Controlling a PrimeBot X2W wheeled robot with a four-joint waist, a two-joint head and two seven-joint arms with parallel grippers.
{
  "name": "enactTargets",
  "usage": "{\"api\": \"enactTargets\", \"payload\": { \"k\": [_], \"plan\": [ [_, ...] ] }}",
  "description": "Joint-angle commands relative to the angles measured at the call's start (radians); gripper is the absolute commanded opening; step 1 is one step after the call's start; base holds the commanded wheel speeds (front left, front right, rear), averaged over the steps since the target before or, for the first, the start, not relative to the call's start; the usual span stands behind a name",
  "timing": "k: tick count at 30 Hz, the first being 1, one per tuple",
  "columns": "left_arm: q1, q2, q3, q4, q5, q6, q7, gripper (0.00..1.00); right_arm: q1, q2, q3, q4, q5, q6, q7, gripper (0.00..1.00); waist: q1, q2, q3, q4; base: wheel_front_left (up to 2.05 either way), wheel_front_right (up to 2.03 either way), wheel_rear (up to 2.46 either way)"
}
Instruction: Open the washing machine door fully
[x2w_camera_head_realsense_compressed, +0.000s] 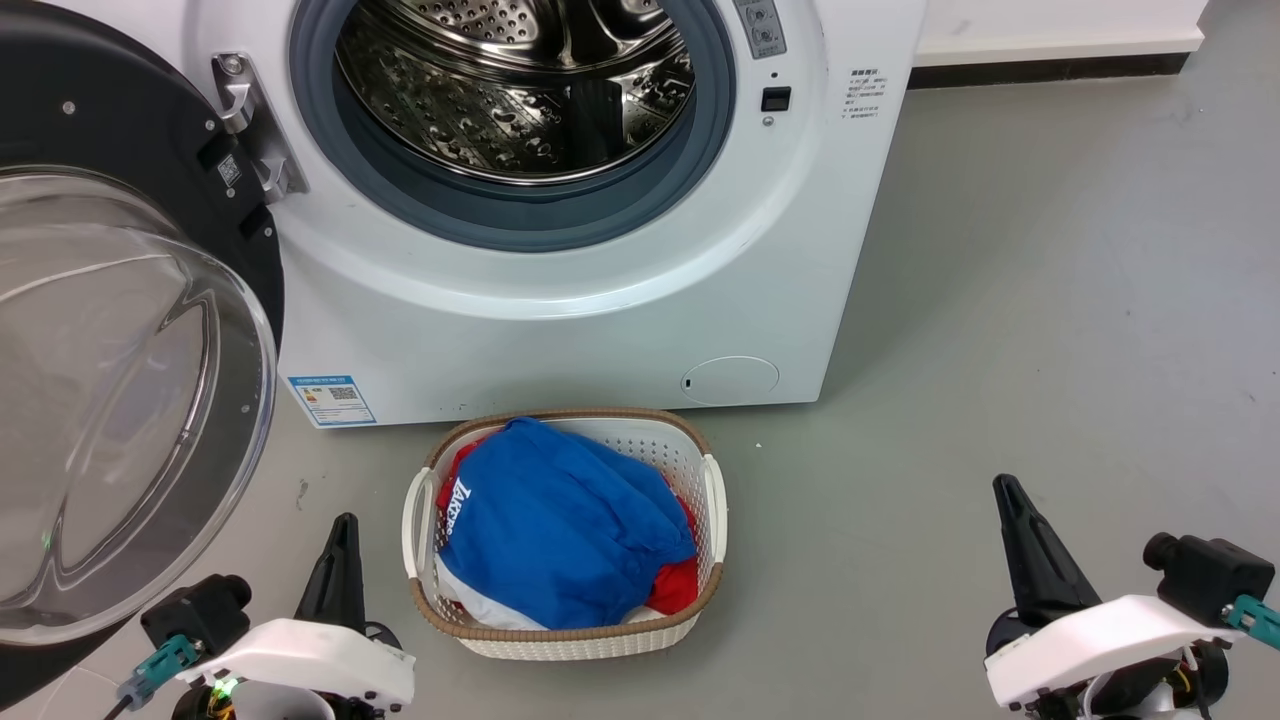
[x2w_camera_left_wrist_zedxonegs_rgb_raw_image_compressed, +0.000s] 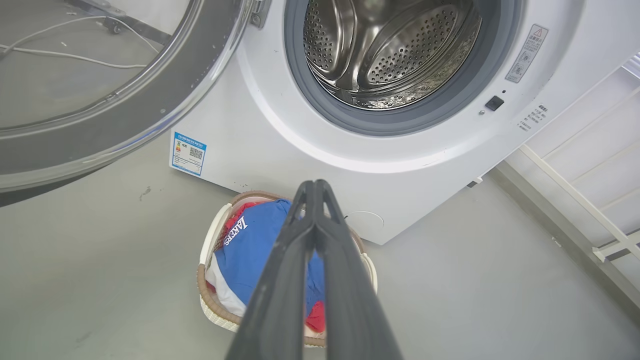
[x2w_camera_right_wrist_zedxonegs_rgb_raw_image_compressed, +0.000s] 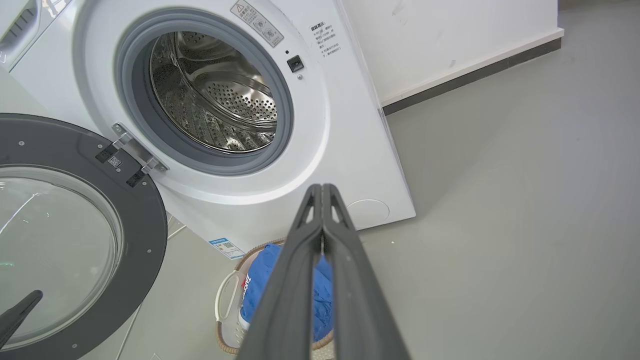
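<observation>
Grey floor (x2w_camera_head_realsense_compressed: 1050, 300); washing machine door (x2w_camera_head_realsense_compressed: 120, 350) wide open; left wrist view adds a white railing; both jaws closed, empty.

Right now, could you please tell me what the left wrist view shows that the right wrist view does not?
Left wrist view, not the right: a white railing. Right wrist view, not the left: a dark skirting strip along the wall. Both: the washing machine, that door swung open, the steel drum, the laundry basket holding a blue garment, and each arm's own shut fingers, left gripper and right gripper.
</observation>
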Motion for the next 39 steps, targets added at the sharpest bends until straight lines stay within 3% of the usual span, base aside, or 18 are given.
{"api": "enactTargets", "payload": {
  "k": [1, 10, 39],
  "plan": [
    [-0.025, 0.000, 0.012, -0.014, -0.023, -0.004, 0.005, 0.00, -0.032, -0.009, -0.004, -0.010, 0.033, 0.000, 0.003, 0.00, 0.0000, 0.0000, 0.000, 0.000, 0.00, 0.00, 0.00],
    [-0.031, -0.017, 0.038, -0.014, -0.158, -0.024, 0.045, 0.00, -0.044, -0.015, -0.012, 0.013, 0.201, 0.000, 0.016, 0.00, 0.0000, 0.0000, -0.006, 0.005, 0.00, 0.00, 0.00],
    [-0.045, -0.058, 0.100, -0.012, -0.464, -0.070, 0.139, 0.00, -0.070, -0.022, -0.042, 0.065, 0.577, 0.000, 0.055, 0.00, 0.0000, 0.0000, -0.022, 0.018, 0.00, 0.00, 0.00]
  ]
}}
